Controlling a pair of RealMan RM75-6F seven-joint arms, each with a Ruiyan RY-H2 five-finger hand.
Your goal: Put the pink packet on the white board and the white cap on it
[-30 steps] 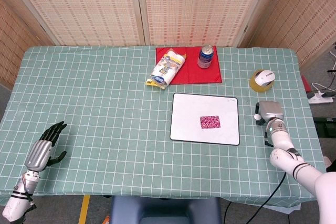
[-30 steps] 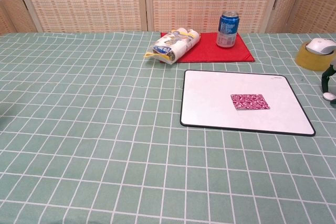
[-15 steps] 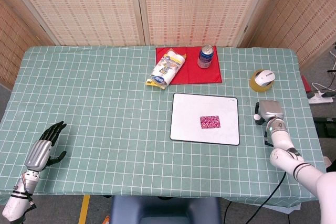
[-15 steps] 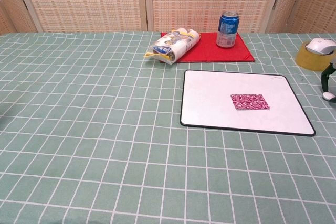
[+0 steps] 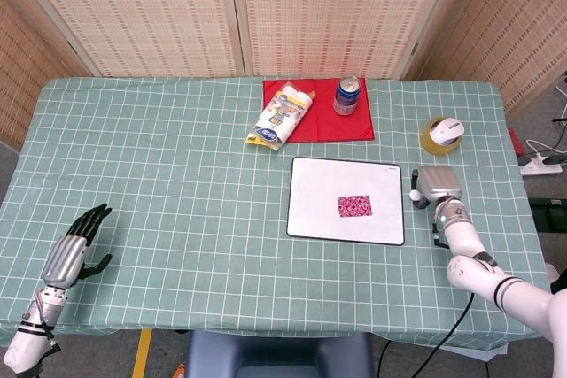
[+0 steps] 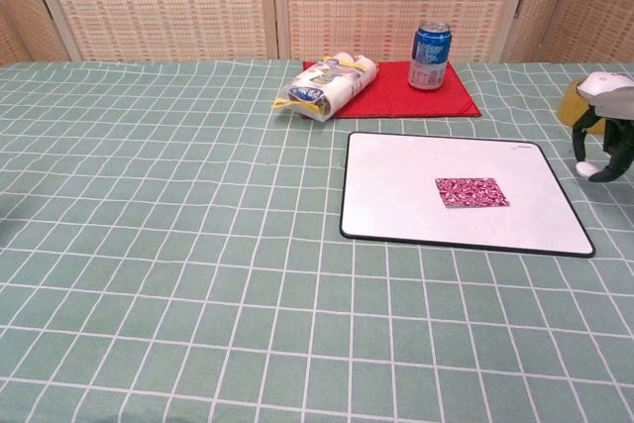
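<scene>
The pink packet lies flat right of the middle of the white board. My right hand hovers just off the board's right edge, back of the hand up. It pinches a small white cap at its lower left side. My left hand hovers open above the table near the front left corner, far from the board, and does not show in the chest view.
A red mat behind the board carries a blue can and part of a snack bag. A yellow tape roll with a white mouse-shaped object on top stands behind my right hand.
My right hand has moved left toward the board's right edge, carrying the white cap with it. The left hand and the packet have stayed put.
</scene>
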